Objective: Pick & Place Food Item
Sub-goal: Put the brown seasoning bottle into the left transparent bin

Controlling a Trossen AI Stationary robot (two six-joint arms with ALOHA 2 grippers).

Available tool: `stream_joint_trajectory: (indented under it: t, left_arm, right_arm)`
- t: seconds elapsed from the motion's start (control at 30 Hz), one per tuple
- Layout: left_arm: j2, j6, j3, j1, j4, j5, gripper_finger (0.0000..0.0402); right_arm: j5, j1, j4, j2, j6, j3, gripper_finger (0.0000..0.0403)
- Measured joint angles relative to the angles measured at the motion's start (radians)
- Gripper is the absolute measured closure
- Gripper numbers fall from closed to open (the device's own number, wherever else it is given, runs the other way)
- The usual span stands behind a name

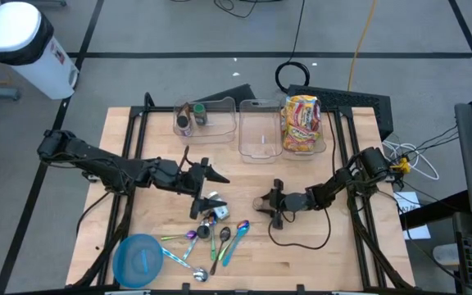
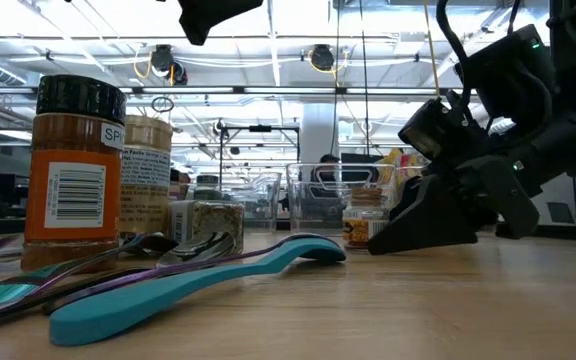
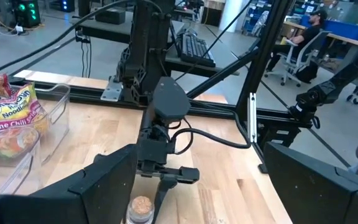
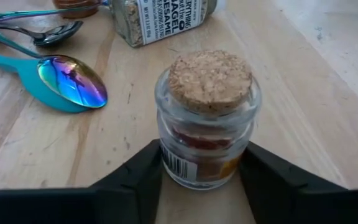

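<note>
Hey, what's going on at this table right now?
A two-armed robot is sorting food items. The right gripper is down at the table with its fingers on either side of a small cork-stoppered glass jar, which stands upright on the wood; whether it is gripped tight is unclear. The left gripper is open, holding nothing, above the spice jars and spoons. At the far edge, clear bins hold a noodle packet.
</note>
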Motion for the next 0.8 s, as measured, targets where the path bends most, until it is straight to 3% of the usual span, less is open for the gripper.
stream_joint_trajectory:
  t: [0.17, 0.33, 0.53, 0.8]
  left_arm:
    - [0.000, 0.000, 0.000, 0.000, 0.000, 0.000, 0.0050]
    - [0.000, 0.002, 0.000, 0.000, -0.003, 0.000, 0.0050]
    - [0.058, -0.034, 0.008, -0.014, -0.060, 0.004, 0.0050]
    - [0.311, 0.021, 0.251, -0.006, -0.328, 0.002, 0.0050]
  right_arm:
    - [0.002, 0.000, 0.001, 0.000, 0.000, 0.000, 0.0238]
    - [0.005, 0.000, 0.001, 0.000, 0.001, 0.000, 0.0205]
    - [0.006, 0.000, 0.003, -0.001, -0.008, 0.000, 0.0237]
    - [0.009, -0.001, 0.032, -0.001, -0.018, -0.002, 0.0229]
